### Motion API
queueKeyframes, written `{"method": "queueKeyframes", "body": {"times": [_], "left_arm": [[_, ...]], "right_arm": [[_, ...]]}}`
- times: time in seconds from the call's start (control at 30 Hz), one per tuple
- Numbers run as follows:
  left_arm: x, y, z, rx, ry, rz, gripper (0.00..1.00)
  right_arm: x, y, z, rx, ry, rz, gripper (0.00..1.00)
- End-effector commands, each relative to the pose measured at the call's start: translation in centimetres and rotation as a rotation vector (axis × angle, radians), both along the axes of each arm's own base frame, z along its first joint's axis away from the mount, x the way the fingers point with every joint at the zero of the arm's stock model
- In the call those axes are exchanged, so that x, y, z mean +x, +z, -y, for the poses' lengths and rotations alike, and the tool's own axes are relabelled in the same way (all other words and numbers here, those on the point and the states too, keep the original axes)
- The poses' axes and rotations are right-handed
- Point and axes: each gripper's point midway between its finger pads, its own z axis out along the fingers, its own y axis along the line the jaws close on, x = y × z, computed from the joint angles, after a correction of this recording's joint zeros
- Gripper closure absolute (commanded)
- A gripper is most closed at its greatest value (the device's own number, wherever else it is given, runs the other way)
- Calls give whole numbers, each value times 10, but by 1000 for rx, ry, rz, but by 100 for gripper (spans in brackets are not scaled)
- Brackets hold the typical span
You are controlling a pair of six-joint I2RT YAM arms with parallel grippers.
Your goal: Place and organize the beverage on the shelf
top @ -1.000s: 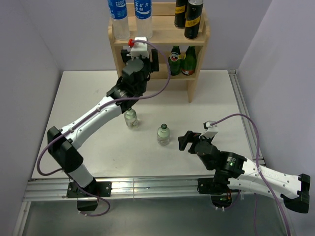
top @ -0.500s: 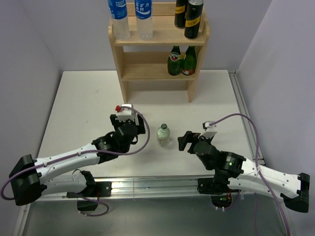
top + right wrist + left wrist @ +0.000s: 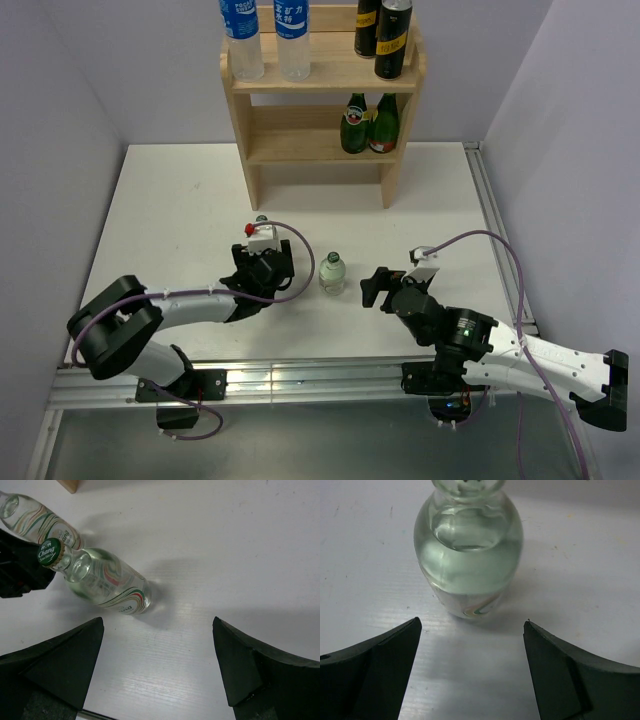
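While low, left tool [image 3: 471, 625] before bottle [image 3: 468, 550].

Ok quick count: two blue-labelled water bottles [image 3: 241, 40] [image 3: 292, 40], two dark cans [image 3: 367, 25] [image 3: 394, 40] with yellow bands and two short clear bottles [image 3: 107, 580] [image 3: 40, 516], so six drinks in three pairs. Add the two dark green glass bottles [image 3: 354, 125] [image 3: 383, 122] with red labels and you get eight containers total. Besides that it's just one wooden shelf [image 3: 330, 72] with two tiers, one white table [image 3: 180, 200] and two robot arms [image 3: 190, 300] [image 3: 470, 335].
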Motion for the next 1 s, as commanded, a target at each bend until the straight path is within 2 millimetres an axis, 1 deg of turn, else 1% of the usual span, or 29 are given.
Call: {"method": "queueKeyframes", "body": {"times": [0.0, 0.03, 0.1, 0.13, 0.17, 0.3, 0.33, 0.4, 0.43, 0.47, 0.53, 0.6, 0.67, 0.7, 0.8, 0.83, 0.9, 0.93, 0.97], "left_arm": [[25, 5, 6, -56, -6, 53, 11], [32, -1, 2, -51, 3, 45, 11], [38, -3, 0, -46, 6, 48, 11], [42, -8, -2, -43, 6, 42, 11], [47, -6, -1, -57, 4, 58, 11], [64, -11, -2, -24, 5, 70, 11], [67, -19, -4, -7, 10, 61, 11], [76, -19, 1, -15, 3, 69, 11], [78, -26, -1, -7, 5, 60, 11], [83, -23, 0, -20, 10, 75, 12], [87, -27, -1, -16, 15, 78, 13], [93, -27, -1, -22, 25, 90, 14], [96, -25, -1, -20, 32, 105, 21], [98, -23, 0, -29, 34, 120, 33], [100, -23, -2, -24, 45, 129, 51], [100, -24, -2, -21, 44, 127, 58], [101, -22, -3, -20, 46, 129, 68], [100, -22, -3, -19, 43, 128, 76], [99, -21, -4, -12, 43, 127, 80]], "right_arm": [[2, 8, -3, 33, -6, 19, 4], [2, 8, -3, 29, -6, 18, 4], [2, 8, -3, 26, -6, 17, 4], [2, 8, -3, 25, -8, 16, 4], [2, 8, -3, 26, -6, 17, 4], [3, 8, -4, 24, -9, 17, 4], [2, 7, -4, 20, -6, 17, 4], [3, 7, -3, 17, -11, 16, 4], [3, 7, -4, 16, -9, 16, 4], [3, 6, -3, 14, -11, 15, 4], [3, 7, -4, 14, -9, 15, 4], [3, 6, -4, 12, -8, 15, 4], [3, 5, -4, 7, -10, 14, 4], [3, 5, -4, 6, -8, 13, 4], [3, 5, -4, 4, -9, 14, 4], [3, 5, -4, 6, -9, 14, 4], [4, 5, -4, 5, -10, 15, 4], [4, 5, -4, 4, -10, 14, 4], [4, 5, -4, 3, -12, 15, 4]]}}
